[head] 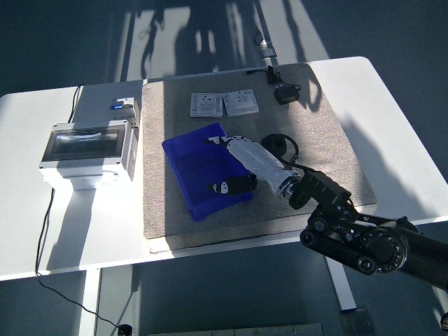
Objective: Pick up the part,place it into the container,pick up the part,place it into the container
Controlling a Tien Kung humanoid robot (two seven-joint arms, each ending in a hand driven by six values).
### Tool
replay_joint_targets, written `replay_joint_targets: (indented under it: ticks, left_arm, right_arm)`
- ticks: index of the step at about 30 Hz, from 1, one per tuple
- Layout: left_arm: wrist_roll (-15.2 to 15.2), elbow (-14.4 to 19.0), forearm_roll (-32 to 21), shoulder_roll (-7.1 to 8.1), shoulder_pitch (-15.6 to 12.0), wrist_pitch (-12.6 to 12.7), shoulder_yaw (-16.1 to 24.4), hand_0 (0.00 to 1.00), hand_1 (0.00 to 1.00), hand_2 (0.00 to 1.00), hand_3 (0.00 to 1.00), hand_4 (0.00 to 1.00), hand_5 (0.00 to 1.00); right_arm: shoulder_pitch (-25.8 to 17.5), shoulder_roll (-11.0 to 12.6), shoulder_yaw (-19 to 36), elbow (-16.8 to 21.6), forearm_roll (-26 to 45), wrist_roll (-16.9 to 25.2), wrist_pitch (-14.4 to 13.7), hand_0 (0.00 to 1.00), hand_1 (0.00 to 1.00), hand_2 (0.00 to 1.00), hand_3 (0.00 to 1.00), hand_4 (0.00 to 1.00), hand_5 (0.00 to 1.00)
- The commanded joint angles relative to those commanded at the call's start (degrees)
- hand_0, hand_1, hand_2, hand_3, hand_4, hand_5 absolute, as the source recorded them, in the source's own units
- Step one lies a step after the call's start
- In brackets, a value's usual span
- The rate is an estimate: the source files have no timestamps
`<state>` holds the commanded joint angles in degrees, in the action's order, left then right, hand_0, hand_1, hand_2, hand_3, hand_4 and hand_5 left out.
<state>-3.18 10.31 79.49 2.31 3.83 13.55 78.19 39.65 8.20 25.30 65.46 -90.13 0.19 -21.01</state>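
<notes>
Nearest, right hand (pixel 234 168) reaches over the blue container's (pixel 192 157) right rim, fingers spread, gripping nothing visible; container sits skewed mid-mat. Just right of the hand, the black round part (pixel 278 145) lies on open mat (pixel 329 140). Farther back: two switch plates (pixel 224 104) and a black adapter (pixel 285 93) near the far edge.

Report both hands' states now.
Left hand: not in view.
Right hand: over the blue container's right side; it grips nothing.
</notes>
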Motion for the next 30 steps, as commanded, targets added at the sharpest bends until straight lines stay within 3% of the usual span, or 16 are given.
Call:
replay_joint_targets:
  ticks: [1,6,7,11,20,24,30]
  left_arm:
    - [0.0,0.0,0.0,0.00,-0.1,0.0,0.0,0.621,0.632,0.682,0.644,0.639,0.808]
    - [0.2,0.0,-0.1,0.14,-0.4,0.3,0.1,0.621,0.632,0.682,0.644,0.639,0.808]
    - [0.3,0.0,-0.1,0.15,-0.4,0.4,0.1,0.621,0.632,0.680,0.638,0.638,0.803]
    - [0.3,0.0,-0.1,0.04,-0.3,0.4,0.0,0.621,0.632,0.680,0.638,0.638,0.803]
    - [0.4,0.0,-0.1,-0.23,-0.2,0.4,-0.6,0.619,0.633,0.678,0.639,0.657,0.772]
    - [0.3,0.0,0.1,-0.18,-0.1,0.5,-0.6,0.619,0.633,0.678,0.639,0.657,0.772]
    - [0.3,0.0,0.6,-0.03,0.0,0.5,-0.4,0.619,0.633,0.678,0.638,0.659,0.766]
  right_arm:
    - [-0.2,0.2,0.9,-0.2,0.2,0.0,-0.9,0.998,0.992,0.992,0.998,0.931,0.400]
    - [0.5,1.7,6.5,-3.8,1.7,-1.3,-4.9,0.998,0.992,0.992,0.998,0.931,0.400]
    - [1.2,1.8,7.6,-5.3,2.2,-1.7,-5.0,0.998,0.933,0.937,0.998,0.893,0.361]
    - [3.5,1.0,7.3,-10.9,4.1,-3.2,-3.7,0.998,0.933,0.937,0.998,0.893,0.361]
    - [5.4,-3.2,-0.2,-23.6,8.0,-5.4,0.6,0.989,0.922,0.931,0.998,0.871,0.363]
    - [5.5,-4.1,-2.0,-25.4,8.2,-5.9,1.4,0.989,0.922,0.931,0.998,0.871,0.363]
    - [5.3,-5.1,-4.7,-27.2,10.2,-5.5,0.1,0.998,0.921,0.924,0.994,0.860,0.360]
